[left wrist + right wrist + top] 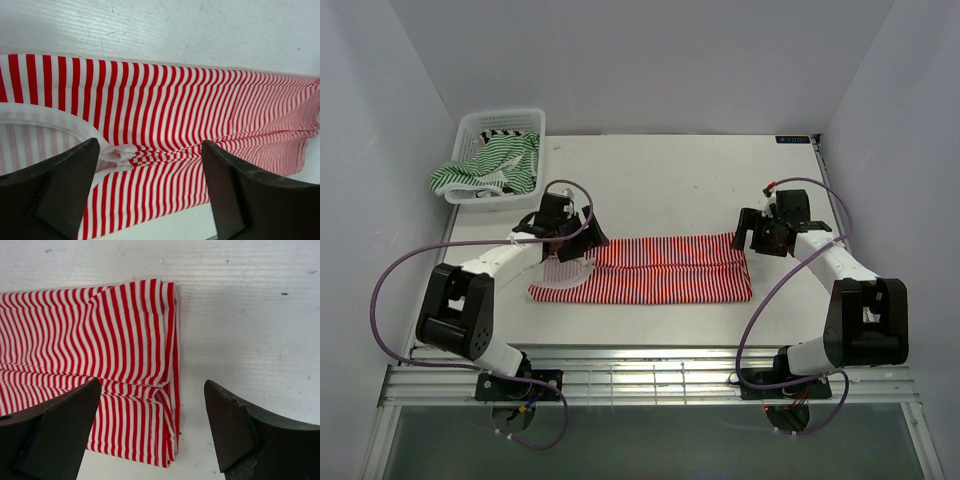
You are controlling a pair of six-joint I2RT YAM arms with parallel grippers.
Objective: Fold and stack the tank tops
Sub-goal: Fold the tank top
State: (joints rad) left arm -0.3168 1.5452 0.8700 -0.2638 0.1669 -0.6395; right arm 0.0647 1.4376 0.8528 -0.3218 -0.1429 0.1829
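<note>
The red-and-white striped tank top (650,270) lies folded lengthwise into a long strip across the table's middle. My left gripper (572,232) is open and empty just above its left end, where the white-edged armhole shows; in the left wrist view the top (165,105) fills the space between the fingers (60,190). My right gripper (752,235) is open and empty above the strip's right end, whose folded edge (150,365) lies between the fingers (240,430). The green-and-white top (485,168) hangs over the basket edge, with a bit of the black-and-white top (500,133) behind it.
A white mesh basket (532,125) stands at the table's back left corner. White walls enclose the table on three sides. A metal rail (640,375) runs along the near edge.
</note>
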